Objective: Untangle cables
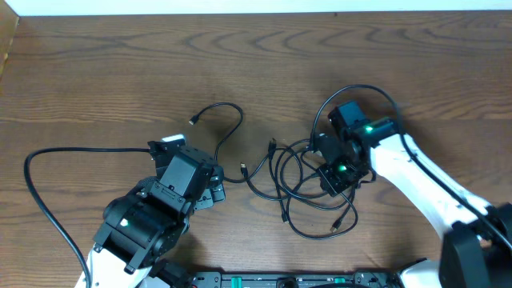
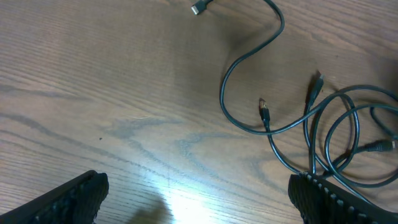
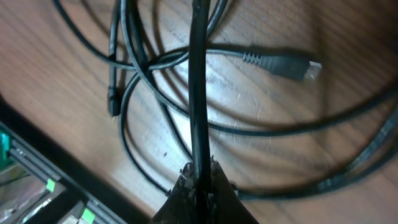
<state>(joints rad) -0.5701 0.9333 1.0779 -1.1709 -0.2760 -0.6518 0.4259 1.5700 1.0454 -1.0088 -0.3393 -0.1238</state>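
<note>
right hand (image 1: 330, 178), seen from overhead, sits clenched in the tangle of thin black cables (image 1: 292, 172) right of the middle of the wooden surface (image 1: 120, 72), while the left hand (image 1: 218, 186) hangs released beside the tangle's loose left end. from the left wrist, its fingers (image 2: 81, 196) spread wide over bare wood, loops and small plugs lying ahead to the right. from the right wrist, the fingertips (image 3: 180, 199) pinch one of the cables, which runs straight up over crossed loops, a ribbed plug (image 3: 292, 64) nearby.
</note>
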